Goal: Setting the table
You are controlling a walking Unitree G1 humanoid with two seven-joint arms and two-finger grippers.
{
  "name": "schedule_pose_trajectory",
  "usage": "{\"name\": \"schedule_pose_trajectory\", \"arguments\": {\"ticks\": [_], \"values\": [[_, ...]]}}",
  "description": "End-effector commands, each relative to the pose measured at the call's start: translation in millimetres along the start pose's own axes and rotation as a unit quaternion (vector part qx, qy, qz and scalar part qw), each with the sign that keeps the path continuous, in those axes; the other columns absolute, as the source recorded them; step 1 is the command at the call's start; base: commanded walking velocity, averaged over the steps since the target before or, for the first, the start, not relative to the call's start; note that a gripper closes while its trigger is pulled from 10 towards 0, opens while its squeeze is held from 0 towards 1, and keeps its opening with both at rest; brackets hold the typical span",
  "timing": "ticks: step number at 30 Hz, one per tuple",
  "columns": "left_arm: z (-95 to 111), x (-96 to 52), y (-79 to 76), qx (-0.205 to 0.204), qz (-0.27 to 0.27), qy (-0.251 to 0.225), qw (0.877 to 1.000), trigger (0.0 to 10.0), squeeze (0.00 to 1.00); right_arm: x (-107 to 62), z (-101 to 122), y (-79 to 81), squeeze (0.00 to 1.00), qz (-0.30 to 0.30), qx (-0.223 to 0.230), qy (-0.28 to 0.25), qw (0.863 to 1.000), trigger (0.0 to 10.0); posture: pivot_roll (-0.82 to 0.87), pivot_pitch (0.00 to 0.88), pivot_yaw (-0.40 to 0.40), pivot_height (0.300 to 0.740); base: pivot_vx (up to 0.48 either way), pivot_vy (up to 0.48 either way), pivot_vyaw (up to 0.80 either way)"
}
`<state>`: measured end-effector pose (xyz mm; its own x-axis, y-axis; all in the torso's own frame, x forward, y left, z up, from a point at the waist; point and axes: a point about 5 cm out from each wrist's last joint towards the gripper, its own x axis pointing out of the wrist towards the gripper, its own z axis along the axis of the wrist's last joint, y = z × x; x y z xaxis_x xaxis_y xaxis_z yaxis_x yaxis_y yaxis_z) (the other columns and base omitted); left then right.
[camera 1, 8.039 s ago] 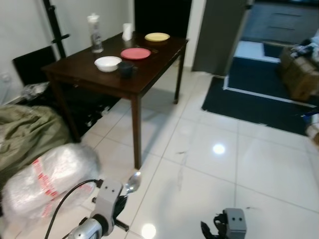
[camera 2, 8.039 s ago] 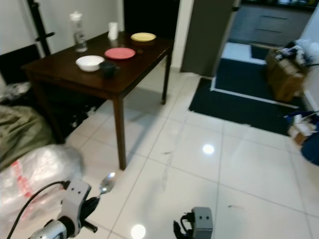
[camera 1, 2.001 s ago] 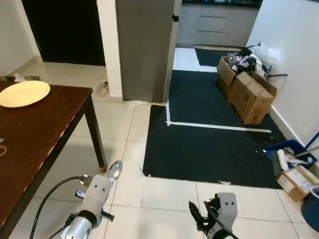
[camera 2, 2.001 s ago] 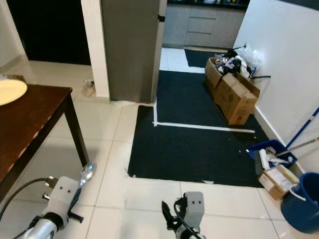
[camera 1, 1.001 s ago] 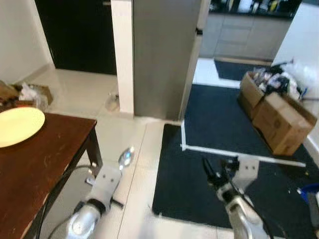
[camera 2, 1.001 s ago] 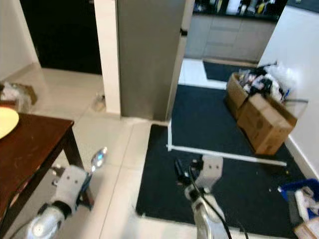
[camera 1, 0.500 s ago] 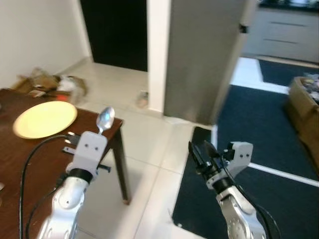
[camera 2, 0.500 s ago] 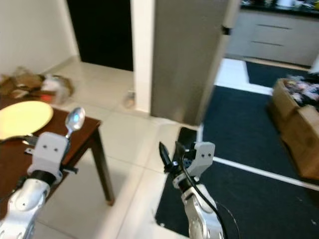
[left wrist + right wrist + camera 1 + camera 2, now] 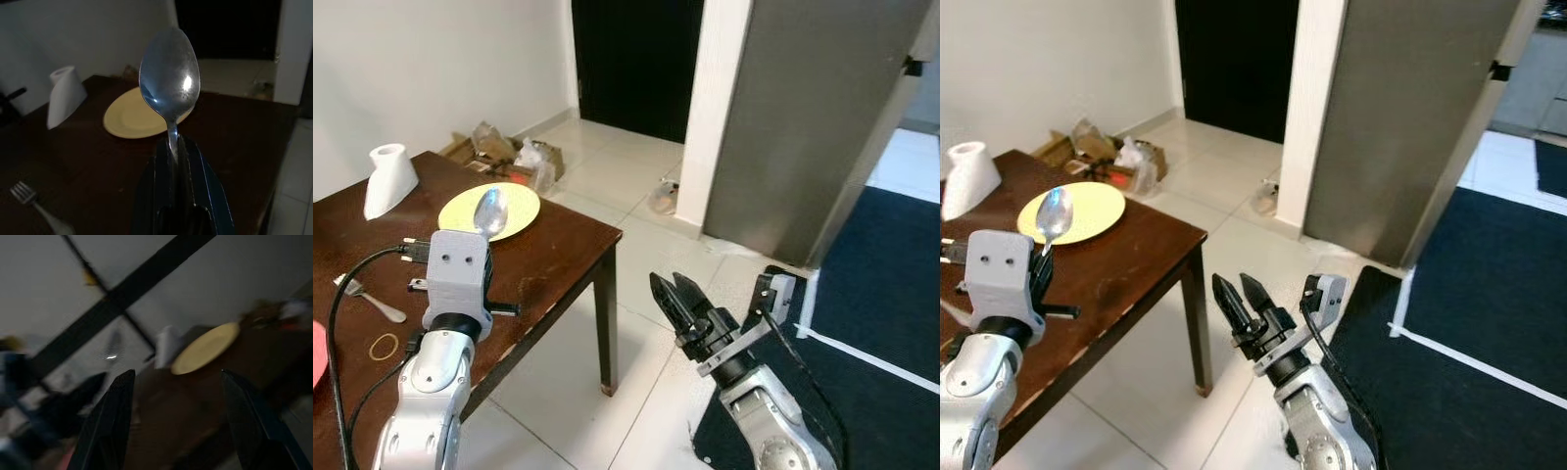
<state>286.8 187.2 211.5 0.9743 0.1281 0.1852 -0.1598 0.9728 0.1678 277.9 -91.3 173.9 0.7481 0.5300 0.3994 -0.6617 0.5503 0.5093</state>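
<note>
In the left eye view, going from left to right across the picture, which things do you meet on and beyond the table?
Fork → paper roll → spoon in the left tool → right tool.

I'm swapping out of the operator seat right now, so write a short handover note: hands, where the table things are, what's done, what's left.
Left hand: shut on the shiny metal spoon, bowl up, raised above the dark wooden table.
Right hand: open, empty, over the floor beside the table corner.
On the table: round yellow plate, white paper roll, metal fork, rubber band, and a red item's edge at the frame edge.
Done: the spoon is at the table.
Left: lay the spoon down, probably beside the yellow plate, then release.
</note>
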Motion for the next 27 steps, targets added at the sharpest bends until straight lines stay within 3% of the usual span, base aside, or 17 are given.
{"name": "schedule_pose_trajectory", "arguments": {"ticks": [1,6,27], "values": [[-0.8,-2.2,1.7,0.006,0.006,0.012,1.0,10.0,0.0,1.6,-2.9,10.3,0.0,0.026,0.026,0.003,0.999,10.0,0.1,0.066,0.057,0.74,0.0,0.0,0.74],[2.5,-0.8,0.0,0.005,0.003,0.02,1.0,10.0,0.0,2.6,-2.0,13.8,0.0,0.031,0.05,0.002,0.998,10.0,0.1,0.066,0.058,0.74,0.0,0.0,0.74],[5.3,3.9,-7.2,0.01,-0.005,0.042,0.999,10.0,0.0,-1.4,1.7,11.2,0.0,0.02,0.064,0.006,0.998,10.0,0.1,0.065,0.066,0.74,0.0,0.0,0.74]]}}
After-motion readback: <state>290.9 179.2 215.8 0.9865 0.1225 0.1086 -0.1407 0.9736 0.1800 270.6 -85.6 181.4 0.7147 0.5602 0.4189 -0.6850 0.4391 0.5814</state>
